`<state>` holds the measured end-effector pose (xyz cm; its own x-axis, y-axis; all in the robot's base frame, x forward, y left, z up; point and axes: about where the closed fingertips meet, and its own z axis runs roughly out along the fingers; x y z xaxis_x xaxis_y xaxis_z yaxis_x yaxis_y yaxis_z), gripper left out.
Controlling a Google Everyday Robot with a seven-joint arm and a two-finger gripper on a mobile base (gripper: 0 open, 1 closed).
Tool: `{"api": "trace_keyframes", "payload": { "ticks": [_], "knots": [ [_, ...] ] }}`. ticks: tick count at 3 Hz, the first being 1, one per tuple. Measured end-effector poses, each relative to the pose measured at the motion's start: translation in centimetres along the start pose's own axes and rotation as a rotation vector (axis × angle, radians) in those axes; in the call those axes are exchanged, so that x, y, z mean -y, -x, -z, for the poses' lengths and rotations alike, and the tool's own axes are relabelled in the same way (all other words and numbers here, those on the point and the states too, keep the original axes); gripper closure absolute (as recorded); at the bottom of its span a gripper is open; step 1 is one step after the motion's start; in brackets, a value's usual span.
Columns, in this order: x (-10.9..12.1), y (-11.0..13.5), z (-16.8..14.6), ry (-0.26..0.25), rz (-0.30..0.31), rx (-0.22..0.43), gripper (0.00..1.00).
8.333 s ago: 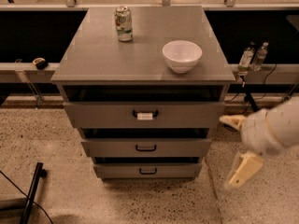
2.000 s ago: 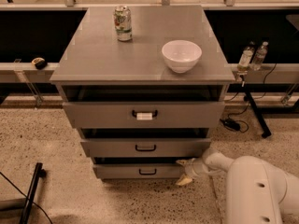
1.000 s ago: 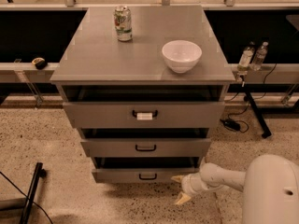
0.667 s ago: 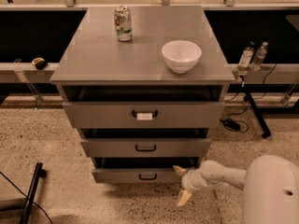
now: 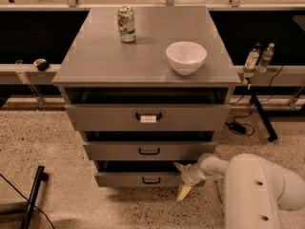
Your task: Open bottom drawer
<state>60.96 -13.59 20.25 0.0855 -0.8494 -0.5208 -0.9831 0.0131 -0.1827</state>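
The grey cabinet (image 5: 100,56) has three drawers. The bottom drawer (image 5: 124,179) is the narrowest, with a small black loop handle (image 5: 151,180). Its front stands a little forward of the cabinet, with a dark gap above it. My gripper (image 5: 181,179) is at the right end of that drawer front, low near the floor. Its two pale fingers are spread, one above and one below (image 5: 183,192), and it looks open. The white arm (image 5: 257,185) comes in from the lower right. The middle drawer (image 5: 119,151) and the top drawer (image 5: 105,117), which has a white tag on its handle, also stand slightly out.
A drink can (image 5: 126,24) and a white bowl (image 5: 186,57) stand on the cabinet top. Two small bottles (image 5: 259,57) sit on a ledge at the right, with a black stand leg and cables (image 5: 259,120) below. A black bar (image 5: 33,197) lies on the floor at the lower left.
My gripper has come from the right of the cabinet down to the bottom drawer's right end. The bottom drawer front has slid a little forward. Little has moved in the last second.
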Motion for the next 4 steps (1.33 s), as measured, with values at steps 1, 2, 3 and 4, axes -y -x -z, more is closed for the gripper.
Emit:
{"api": "trace_keyframes", "payload": {
  "ticks": [1,2,3,4],
  "knots": [
    [1.6,0.0,-0.4,-0.003,-0.002,-0.007,0.27],
    [1.5,0.0,-0.4,-0.003,-0.002,-0.007,0.50],
    [-0.4,-0.3,-0.5,0.016,-0.010,-0.008,0.65],
    [-2.9,-0.2,-0.1,0.040,-0.002,-0.008,0.65]
  ]
}}
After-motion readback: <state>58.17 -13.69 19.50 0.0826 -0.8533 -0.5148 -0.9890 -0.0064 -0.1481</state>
